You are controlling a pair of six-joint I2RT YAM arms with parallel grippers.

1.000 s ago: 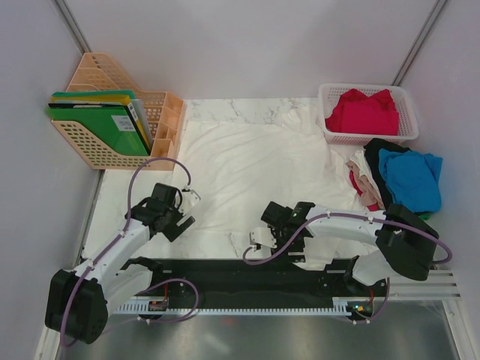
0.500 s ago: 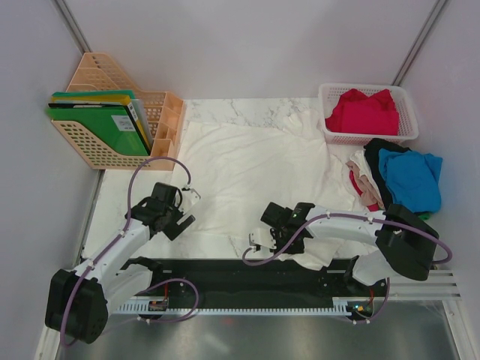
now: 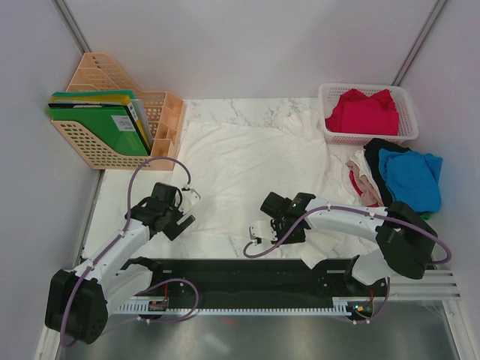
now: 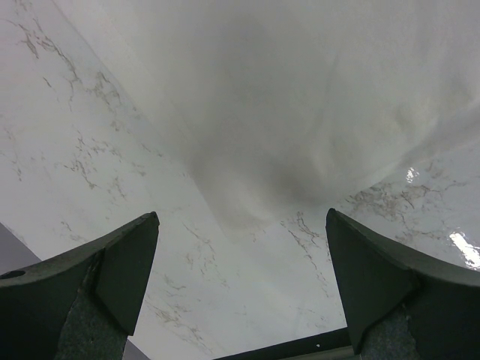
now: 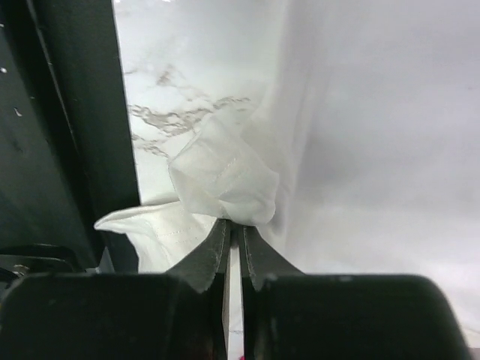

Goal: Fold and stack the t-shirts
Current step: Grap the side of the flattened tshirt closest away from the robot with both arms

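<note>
A large white t-shirt (image 3: 255,161) lies spread over the marble table (image 3: 120,195). Its near hem is bunched up (image 5: 225,180) in the right wrist view, and my right gripper (image 3: 264,229) (image 5: 234,225) is shut on that fold close to the table's near edge. My left gripper (image 3: 180,217) (image 4: 240,259) hangs open over bare marble just short of the shirt's left edge (image 4: 300,112), with nothing between its fingers. A red t-shirt (image 3: 366,111) fills the white basket (image 3: 330,94). Blue (image 3: 411,176), black (image 3: 381,148) and beige (image 3: 365,180) t-shirts lie heaped at the right.
A peach file holder (image 3: 112,154) with green folders (image 3: 97,124) stands at the back left. A black rail (image 3: 225,274) runs along the near edge between the arm bases. Grey walls close in both sides.
My right gripper has shut on the white shirt's near hem and drawn it slightly away from the near edge, bunching the cloth. The left arm has stayed still.
</note>
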